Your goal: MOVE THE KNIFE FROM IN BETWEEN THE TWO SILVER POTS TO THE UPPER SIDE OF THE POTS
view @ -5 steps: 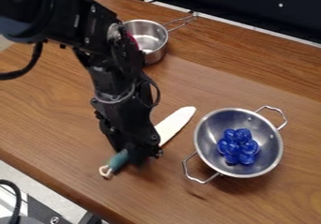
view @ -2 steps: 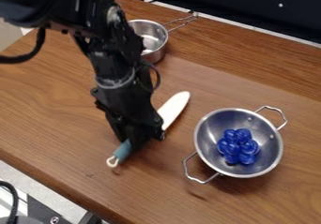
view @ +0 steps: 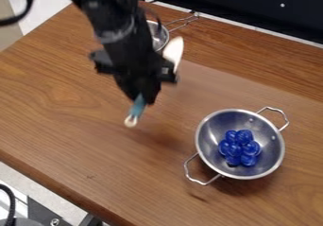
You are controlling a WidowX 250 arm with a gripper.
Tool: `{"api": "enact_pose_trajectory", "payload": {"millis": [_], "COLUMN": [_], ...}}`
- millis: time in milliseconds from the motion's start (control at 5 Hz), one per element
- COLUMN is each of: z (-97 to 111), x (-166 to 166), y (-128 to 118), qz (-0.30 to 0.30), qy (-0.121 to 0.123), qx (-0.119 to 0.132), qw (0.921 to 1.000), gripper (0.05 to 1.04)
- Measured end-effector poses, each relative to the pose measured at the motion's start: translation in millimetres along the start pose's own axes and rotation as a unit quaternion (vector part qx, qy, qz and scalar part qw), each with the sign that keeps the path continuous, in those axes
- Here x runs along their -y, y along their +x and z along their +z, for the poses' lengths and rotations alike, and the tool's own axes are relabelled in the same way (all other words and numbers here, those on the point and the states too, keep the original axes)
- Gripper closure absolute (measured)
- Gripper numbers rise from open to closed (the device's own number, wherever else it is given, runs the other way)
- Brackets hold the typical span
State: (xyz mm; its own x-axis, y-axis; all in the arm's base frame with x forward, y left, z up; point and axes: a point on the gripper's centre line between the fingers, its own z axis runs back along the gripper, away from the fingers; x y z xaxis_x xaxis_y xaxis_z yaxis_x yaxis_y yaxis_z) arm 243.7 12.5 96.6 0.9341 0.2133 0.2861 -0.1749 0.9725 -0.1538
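The gripper (view: 145, 95) hangs over the left-middle of the table, shut on the knife (view: 174, 50). The knife's white blade slants up to the right behind the gripper, and its teal handle with a pale end loop sticks out below. A blurred dark shadow lies on the wood beneath, and the knife looks raised off it. The smaller silver pot (view: 163, 37) stands at the back, partly hidden by the arm and the blade. At the right sits the two-handled silver pot (view: 210, 131), holding several blue round pieces.
Brown wood makes up the table (view: 56, 130), whose front edge runs down from the left toward the bottom. The small pot's long handle (view: 183, 21) points to the upper right. A black panel (view: 252, 5) runs along the back.
The gripper has moved up the view, toward the back, carrying the knife, whose blade tip is now beside the small pot. Both pots have stayed in place.
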Motion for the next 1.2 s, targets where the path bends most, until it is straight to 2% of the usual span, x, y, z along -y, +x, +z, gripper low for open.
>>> {"api": "enact_pose_trajectory", "payload": {"millis": [200,400,600,800,1000,1200], "z": [10.8,8.2,-7.6,-22.5,-34.3,-44.5], "x": [17.4,47.6,71.0,90.7,108.8,118.5], "y": [25.5,45.5,55.4,59.9,64.3,77.3], "qz": [0.072,0.177,0.25,0.35,0.432,0.496], "qy": [-0.015,-0.014,0.019,0.018,0.031,0.031], "qx": [0.002,-0.003,-0.001,0.014,0.037,0.049], "qw": [0.9973,0.9841,0.968,0.9366,0.9008,0.8661], "gripper": [0.87,0.87,0.87,0.87,0.87,0.87]}}
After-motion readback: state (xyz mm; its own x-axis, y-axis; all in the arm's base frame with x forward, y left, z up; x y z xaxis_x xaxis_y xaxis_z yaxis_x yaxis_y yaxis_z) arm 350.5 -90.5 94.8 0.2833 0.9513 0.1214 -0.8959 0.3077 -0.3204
